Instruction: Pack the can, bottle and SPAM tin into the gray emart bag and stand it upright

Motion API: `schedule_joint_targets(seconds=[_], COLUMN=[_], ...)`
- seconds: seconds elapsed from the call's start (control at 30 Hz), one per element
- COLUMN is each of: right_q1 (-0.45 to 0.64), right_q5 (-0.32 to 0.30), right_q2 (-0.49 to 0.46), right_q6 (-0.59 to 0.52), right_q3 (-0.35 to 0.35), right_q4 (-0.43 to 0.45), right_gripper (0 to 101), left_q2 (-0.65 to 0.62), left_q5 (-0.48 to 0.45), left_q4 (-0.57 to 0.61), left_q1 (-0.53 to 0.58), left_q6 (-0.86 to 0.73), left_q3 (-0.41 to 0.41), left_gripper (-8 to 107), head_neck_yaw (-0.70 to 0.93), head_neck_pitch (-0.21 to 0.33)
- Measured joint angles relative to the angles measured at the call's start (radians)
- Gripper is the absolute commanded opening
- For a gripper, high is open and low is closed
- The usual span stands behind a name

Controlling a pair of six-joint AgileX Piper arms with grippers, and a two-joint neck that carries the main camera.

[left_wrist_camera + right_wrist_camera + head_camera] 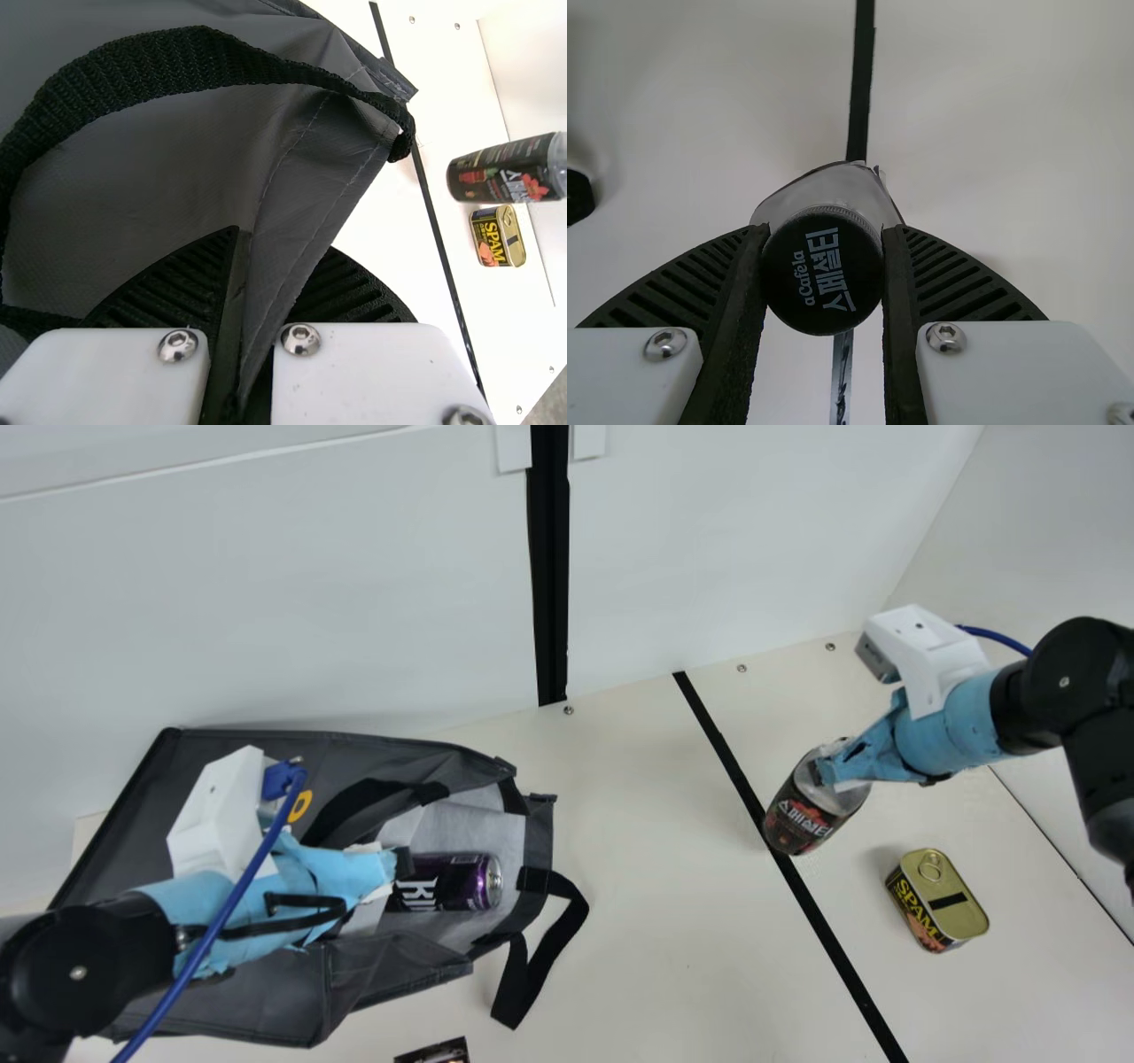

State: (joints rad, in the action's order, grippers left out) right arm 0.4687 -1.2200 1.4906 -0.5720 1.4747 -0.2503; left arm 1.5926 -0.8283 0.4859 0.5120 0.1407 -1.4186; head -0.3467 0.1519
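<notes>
Cream table, black-striped, white-walled: gray fabric bag lying open, its edge pinched by left gripper, purple metal can inside; dark-labelled bottle, cap clasped by right gripper; gold-lidded SPAM tin nearby.

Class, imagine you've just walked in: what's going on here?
Two robot arms are packing a bag. The left gripper pinches the fabric edge of the gray cloth bag, which lies open with a shiny purple metal can inside. The right gripper grips a dark-labelled clear bottle by its round black cap. The yellow-and-black SPAM tin waits on the table.
</notes>
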Motion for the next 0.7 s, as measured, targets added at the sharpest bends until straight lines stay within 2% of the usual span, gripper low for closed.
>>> schedule_joint_targets(seconds=[0.33,0.7], right_q1=[-0.052,-0.153], right_q5=[0.001,0.002], right_q2=[-0.070,-0.137], right_q6=[-0.115,-0.180], right_q3=[-0.104,-0.212], right_q4=[-0.041,-0.086], right_gripper=[0,0], left_q2=[0.000,0.000], left_q5=[0.000,0.000], left_q4=[0.000,0.000], left_q1=[0.000,0.000], left_q6=[0.000,0.000], left_q3=[0.000,0.000], left_gripper=[-8,-8], head_neck_yaw=[-0.002,0.000], head_neck_pitch=[0.002,0.002])
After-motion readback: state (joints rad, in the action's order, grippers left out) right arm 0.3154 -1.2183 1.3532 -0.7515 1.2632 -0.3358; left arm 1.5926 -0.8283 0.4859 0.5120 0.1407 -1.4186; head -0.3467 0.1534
